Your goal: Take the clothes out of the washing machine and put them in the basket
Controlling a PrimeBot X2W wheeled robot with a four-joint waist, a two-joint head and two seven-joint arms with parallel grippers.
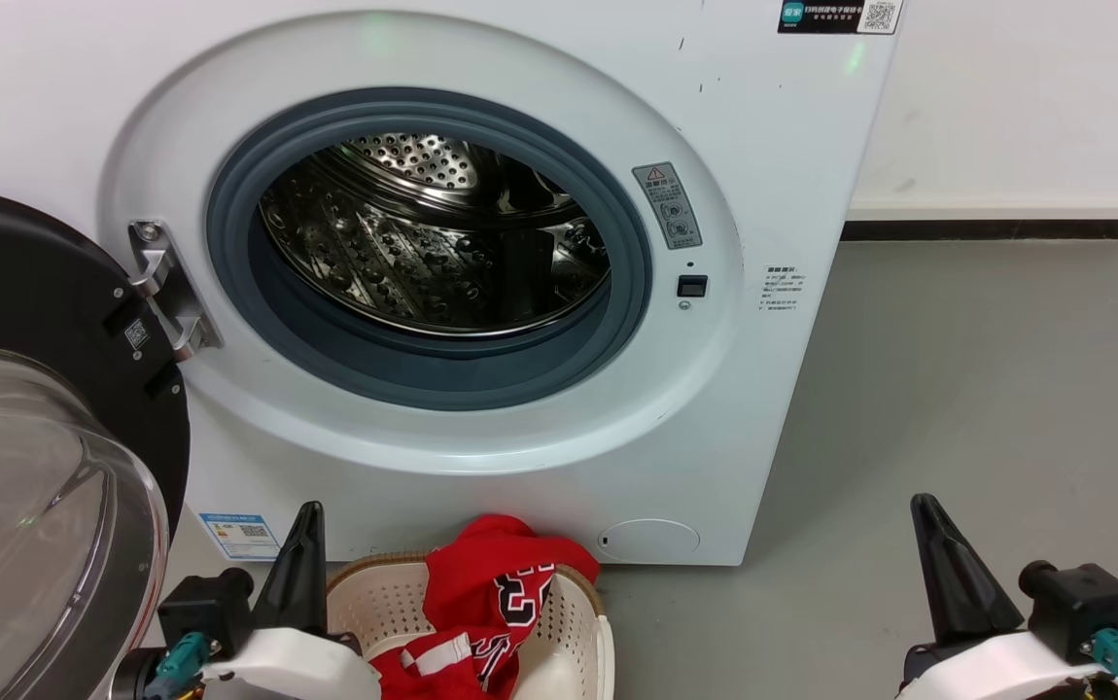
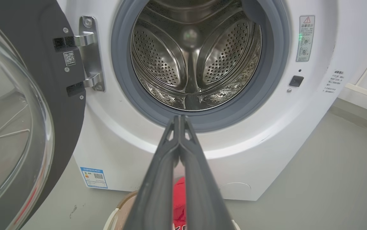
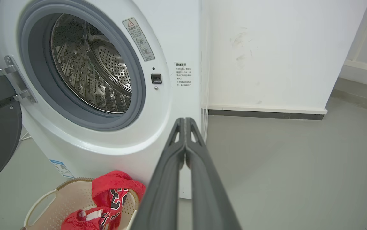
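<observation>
Both the left gripper (image 2: 179,118) and the right gripper (image 3: 185,121) have fingers pressed together, empty. Red clothes (image 1: 479,595) lie in the basket (image 1: 365,601), just before the washer (image 1: 724,437), door (image 1: 24,282) open.

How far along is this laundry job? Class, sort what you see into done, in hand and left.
Done: the drum looks empty in every view, and the red clothes lie in the basket. In hand: nothing; the left jaws and right jaws are shut and empty, clear of the washing machine. Left: apparently nothing, though some cloth drapes over the basket's back rim.
</observation>
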